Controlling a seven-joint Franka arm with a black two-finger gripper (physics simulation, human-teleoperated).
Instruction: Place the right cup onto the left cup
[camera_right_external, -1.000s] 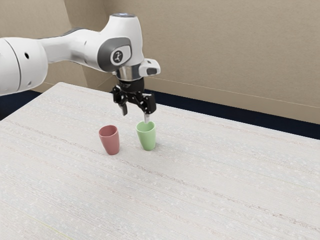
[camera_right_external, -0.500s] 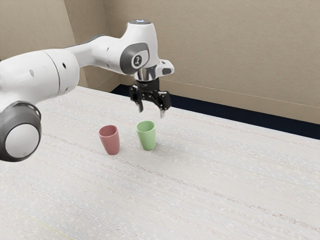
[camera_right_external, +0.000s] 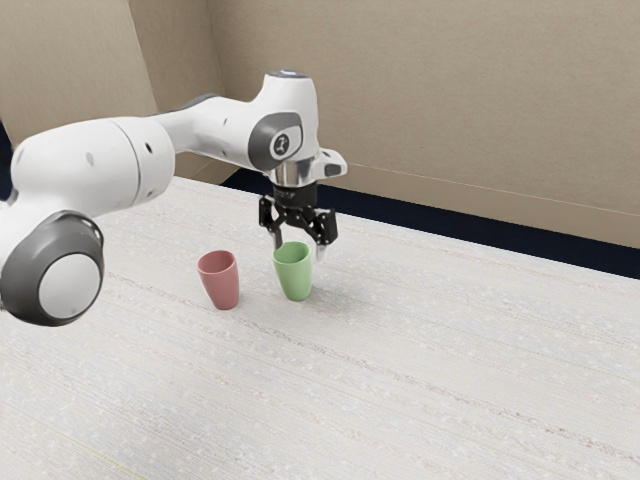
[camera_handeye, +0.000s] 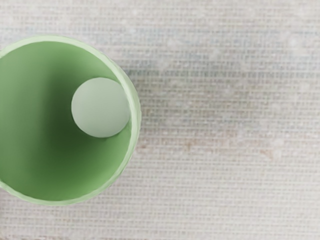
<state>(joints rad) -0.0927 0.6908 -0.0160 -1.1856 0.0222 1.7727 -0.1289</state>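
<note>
In the exterior view my gripper (camera_right_external: 299, 248) is low over the table, at the green cup's rim height, its fingers open wide. One finger shows behind the green cup (camera_right_external: 294, 273), the other at the cup's side toward the exterior view's right. Whether either finger touches the cup I cannot tell. The red cup (camera_right_external: 221, 281) stands upright, a short gap from the green one, toward the exterior view's left. From above, the wrist view looks into the upright green cup (camera_handeye: 55, 165), whose inside holds nothing but its pale bottom.
Both cups stand on a pale, streaked table (camera_right_external: 420, 370). Beyond its far edge are a dark floor strip (camera_right_external: 480, 242) and a beige wall (camera_right_external: 450, 100).
My gripper first moved toward the exterior view's right, past above the green cup, then came down beside its rim. Both cups have stayed where they were.
</note>
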